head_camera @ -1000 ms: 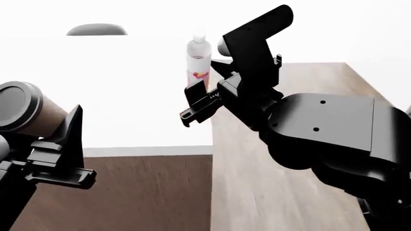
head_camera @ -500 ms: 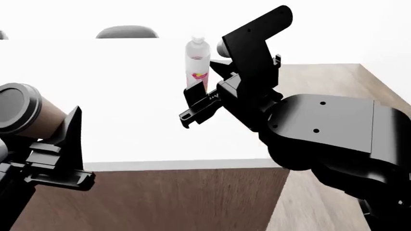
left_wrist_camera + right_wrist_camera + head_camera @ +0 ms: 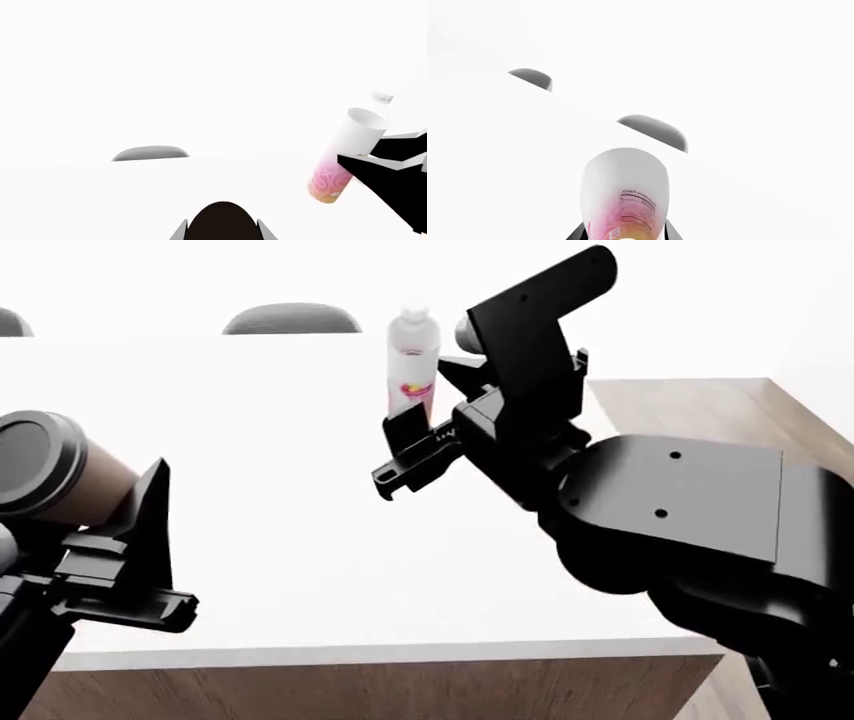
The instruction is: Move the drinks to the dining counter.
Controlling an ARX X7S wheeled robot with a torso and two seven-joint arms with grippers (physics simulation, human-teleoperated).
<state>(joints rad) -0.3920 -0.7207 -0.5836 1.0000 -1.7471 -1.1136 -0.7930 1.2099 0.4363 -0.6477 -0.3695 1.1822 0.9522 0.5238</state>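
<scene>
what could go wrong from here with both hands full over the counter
The left gripper holds the coffee cup tilted on its side, so it may tip over if released before being righted. The pink-labelled bottle is gripped low by the right gripper, so its tall upper part could swing or slip on the way down. The cup also sits near the dining counter front edge, so a short placement could drop it.

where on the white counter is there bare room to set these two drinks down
The dining counter is bare between the coffee cup in the left gripper and the pink-labelled bottle in the right gripper, and back toward the grey chairs. Nothing stands on it, even around the right arm.
</scene>
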